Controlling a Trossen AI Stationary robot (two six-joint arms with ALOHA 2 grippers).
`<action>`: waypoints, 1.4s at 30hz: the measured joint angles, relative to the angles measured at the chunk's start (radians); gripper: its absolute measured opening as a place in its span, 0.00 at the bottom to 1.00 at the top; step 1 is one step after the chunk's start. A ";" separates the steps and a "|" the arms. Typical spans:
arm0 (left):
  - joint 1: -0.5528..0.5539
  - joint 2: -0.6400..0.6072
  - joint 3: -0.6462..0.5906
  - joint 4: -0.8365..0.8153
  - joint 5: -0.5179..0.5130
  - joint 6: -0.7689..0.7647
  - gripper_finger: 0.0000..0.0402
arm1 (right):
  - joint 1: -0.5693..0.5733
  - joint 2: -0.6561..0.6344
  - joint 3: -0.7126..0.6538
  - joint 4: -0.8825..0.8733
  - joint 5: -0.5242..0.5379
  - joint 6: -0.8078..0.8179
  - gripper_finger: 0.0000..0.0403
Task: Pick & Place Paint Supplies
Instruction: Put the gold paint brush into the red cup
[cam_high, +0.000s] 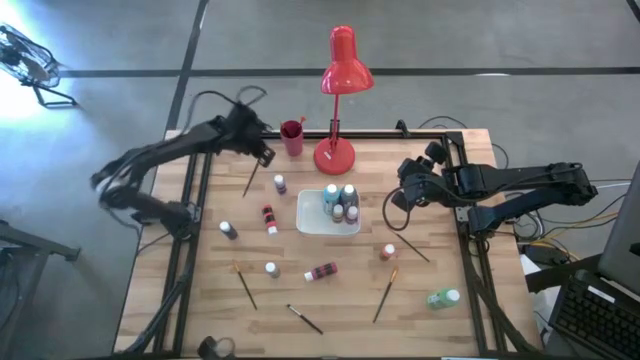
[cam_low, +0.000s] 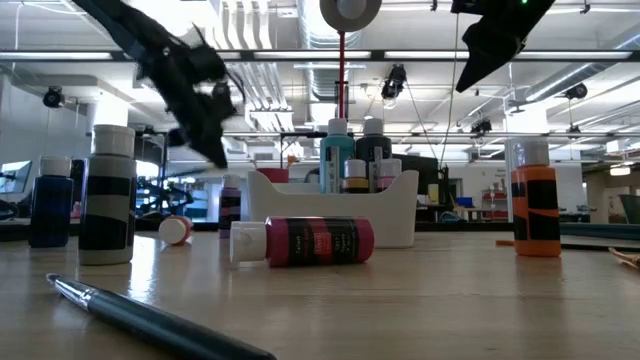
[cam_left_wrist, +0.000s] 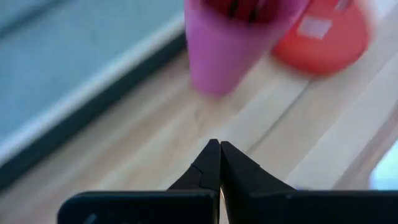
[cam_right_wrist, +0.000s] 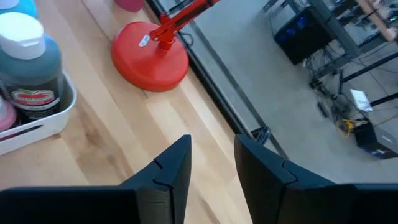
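Brush (cam_high: 251, 181) below left tool (cam_high: 262, 152), arm extended.

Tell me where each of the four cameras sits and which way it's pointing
High: overhead, looking straight down; both arms, white tray, red lamp.
Low: table height, looking level; tray, fallen red bottle, arms above.
Left wrist: behind the shut left gripper, facing the red cup.
Right wrist: behind the open right gripper, facing the lamp base.
Shared: the wrist views both show the lamp base.

Overhead, table-level, 2 wrist cams; share lamp (cam_high: 341, 70).
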 joint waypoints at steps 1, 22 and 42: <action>-0.001 -0.042 0.000 0.008 0.001 0.000 0.00 | 0.000 0.000 0.000 0.000 0.010 0.000 0.30; -0.030 -0.192 0.000 0.836 0.182 0.109 0.00 | -0.001 0.000 0.000 0.005 0.017 0.000 0.16; -0.027 0.147 -0.001 1.235 0.200 0.277 0.00 | 0.000 0.000 -0.024 0.001 0.013 0.003 0.29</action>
